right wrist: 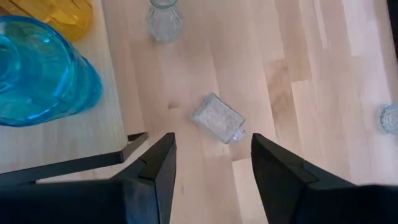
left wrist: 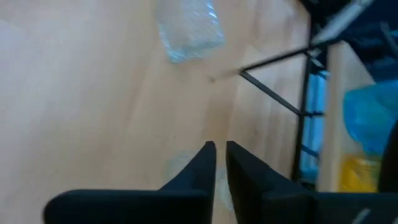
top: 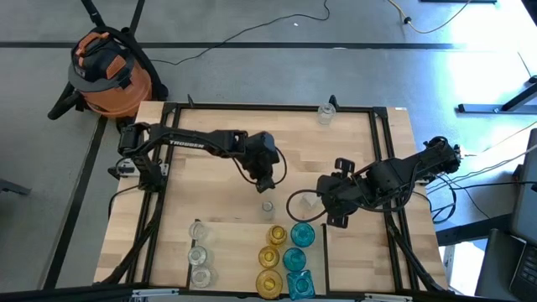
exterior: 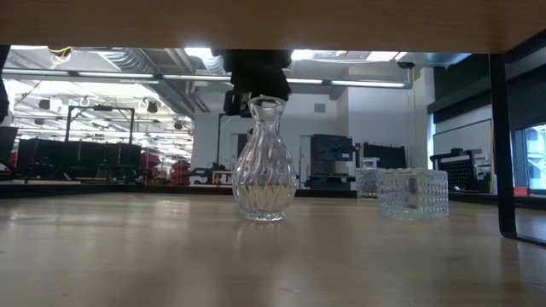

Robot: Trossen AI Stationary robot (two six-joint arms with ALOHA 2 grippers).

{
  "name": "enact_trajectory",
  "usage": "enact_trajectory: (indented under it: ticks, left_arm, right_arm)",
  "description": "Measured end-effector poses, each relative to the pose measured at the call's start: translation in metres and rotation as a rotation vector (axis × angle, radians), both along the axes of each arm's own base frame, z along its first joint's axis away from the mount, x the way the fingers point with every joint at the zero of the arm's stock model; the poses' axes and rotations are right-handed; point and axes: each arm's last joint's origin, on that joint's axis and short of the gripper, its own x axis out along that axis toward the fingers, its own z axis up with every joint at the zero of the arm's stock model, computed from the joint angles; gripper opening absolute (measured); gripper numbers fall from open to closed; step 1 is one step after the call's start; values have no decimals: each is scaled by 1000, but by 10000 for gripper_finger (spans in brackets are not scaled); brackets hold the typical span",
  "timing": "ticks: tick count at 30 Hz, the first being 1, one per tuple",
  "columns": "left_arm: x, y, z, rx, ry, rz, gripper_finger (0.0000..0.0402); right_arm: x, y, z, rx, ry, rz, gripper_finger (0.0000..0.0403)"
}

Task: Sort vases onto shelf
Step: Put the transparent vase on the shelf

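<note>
A round clear vase [top: 268,205] [exterior: 264,166] stands upright on its base on the table, just beyond the shelf [top: 235,260]. My left gripper [top: 267,186] [left wrist: 221,149] hovers at its neck on the far side, its fingers closed to a thin slit. A square clear vase [top: 309,201] [right wrist: 217,118] [exterior: 412,194] seems to lie on its side. My right gripper [top: 323,201] [right wrist: 211,155] is open above it, one finger on either side and apart from it. On the shelf stand clear vases [top: 198,253], yellow vases [top: 270,257] and teal vases [top: 295,258]. My left gripper is level with the round clear vase's mouth [exterior: 264,104] on its far side. I cannot tell whether it touches the glass; the vase stands in front of the fingertips in the low view.
One more clear vase [top: 326,111] stands at the table's far edge. Black frame rails [top: 379,168] run along the table's sides and far edge. A thin dark bar of the shelf's frame is close to my right gripper. Bare wood stretches between the arms and the far edge.
</note>
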Motion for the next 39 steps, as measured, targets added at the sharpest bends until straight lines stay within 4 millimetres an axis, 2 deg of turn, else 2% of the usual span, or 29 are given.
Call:
enact_trajectory:
  ticks: [8,11,19,30,35,39]
  left_arm:
    - [-2,-5,1,-90,-10,-110,130]
    - [-4,-11,-2,-60,40,-100,150]
    - [-12,-25,-10,126,146,-101,151]
    - [-10,-42,-10,166,127,-133,150]
    - [3,-50,-23,125,83,-168,150]
    - [8,-57,-40,113,141,-187,150]
  right_arm:
    - [1,-3,1,-62,-48,-71,167]
    - [1,-3,1,-49,-59,-115,167]
    - [1,-2,1,2,-74,-213,167]
    - [1,-2,1,34,-66,-235,167]
    - [1,-2,1,37,-65,-235,167]
    - [1,-1,0,48,-57,-231,167]
